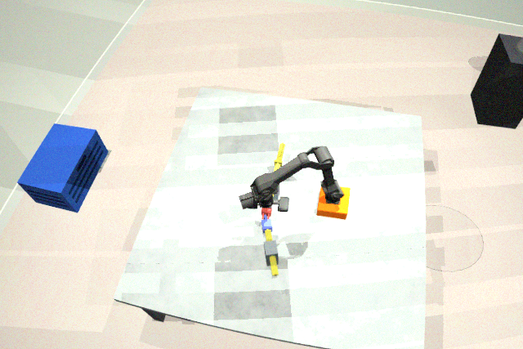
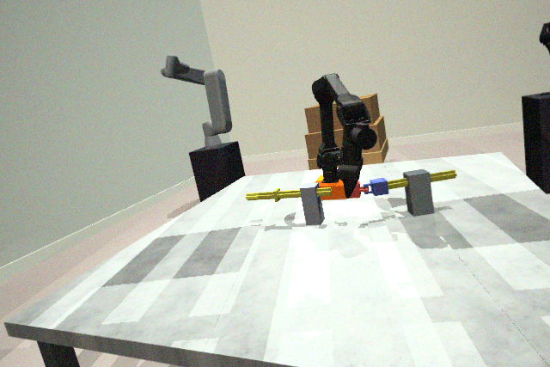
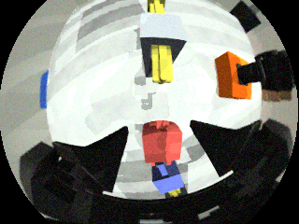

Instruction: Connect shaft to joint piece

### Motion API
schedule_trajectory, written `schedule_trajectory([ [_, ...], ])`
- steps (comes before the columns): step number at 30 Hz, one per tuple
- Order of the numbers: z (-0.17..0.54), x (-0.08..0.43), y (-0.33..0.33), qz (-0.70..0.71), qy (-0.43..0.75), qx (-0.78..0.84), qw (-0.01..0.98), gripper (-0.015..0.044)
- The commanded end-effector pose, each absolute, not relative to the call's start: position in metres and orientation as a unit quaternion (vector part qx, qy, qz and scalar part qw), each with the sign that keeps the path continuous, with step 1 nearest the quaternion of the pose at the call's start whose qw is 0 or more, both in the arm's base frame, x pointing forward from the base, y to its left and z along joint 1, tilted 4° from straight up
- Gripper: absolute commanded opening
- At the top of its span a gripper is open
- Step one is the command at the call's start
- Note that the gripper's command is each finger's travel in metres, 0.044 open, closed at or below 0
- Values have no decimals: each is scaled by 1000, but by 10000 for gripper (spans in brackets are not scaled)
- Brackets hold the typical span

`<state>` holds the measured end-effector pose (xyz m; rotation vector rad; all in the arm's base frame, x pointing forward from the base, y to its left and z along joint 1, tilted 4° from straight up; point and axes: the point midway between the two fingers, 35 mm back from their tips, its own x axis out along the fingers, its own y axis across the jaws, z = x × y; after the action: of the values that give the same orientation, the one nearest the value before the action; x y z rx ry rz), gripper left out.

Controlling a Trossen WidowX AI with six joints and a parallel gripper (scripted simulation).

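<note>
The red joint piece (image 1: 265, 212) (image 2: 357, 190) (image 3: 162, 144) hangs on hinges from the blue part (image 1: 266, 225) (image 2: 378, 186) (image 3: 169, 181) on the first yellow shaft (image 1: 274, 266) (image 2: 443, 174), which runs through a grey block (image 1: 270, 251) (image 2: 418, 194). The second yellow shaft (image 1: 279, 158) (image 2: 264, 195) (image 3: 162, 65) passes through the other grey block (image 2: 312, 204) (image 3: 162, 25). A gap separates its end from the red piece. The red piece faces roughly toward it; its exact angle cannot be told. My gripper (image 3: 160, 126) is open and empty, its fingers apart on both sides of the red piece.
The arm's orange base (image 1: 345, 201) (image 2: 333, 189) (image 3: 226, 77) stands beside the shafts on the table (image 1: 371, 273) (image 2: 310, 309). A blue box (image 1: 59, 159) and black pedestals (image 1: 498, 83) (image 2: 217, 168) stand off the table. Brown boxes (image 2: 373, 105) are behind the arm.
</note>
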<state>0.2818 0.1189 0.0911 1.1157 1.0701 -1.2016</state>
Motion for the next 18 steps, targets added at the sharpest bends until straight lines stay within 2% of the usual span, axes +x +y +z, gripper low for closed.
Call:
schedule_trajectory([
  [1,98,283,119,-489,476,455,572,440],
  [18,151,286,116,-309,611,296,667,440],
])
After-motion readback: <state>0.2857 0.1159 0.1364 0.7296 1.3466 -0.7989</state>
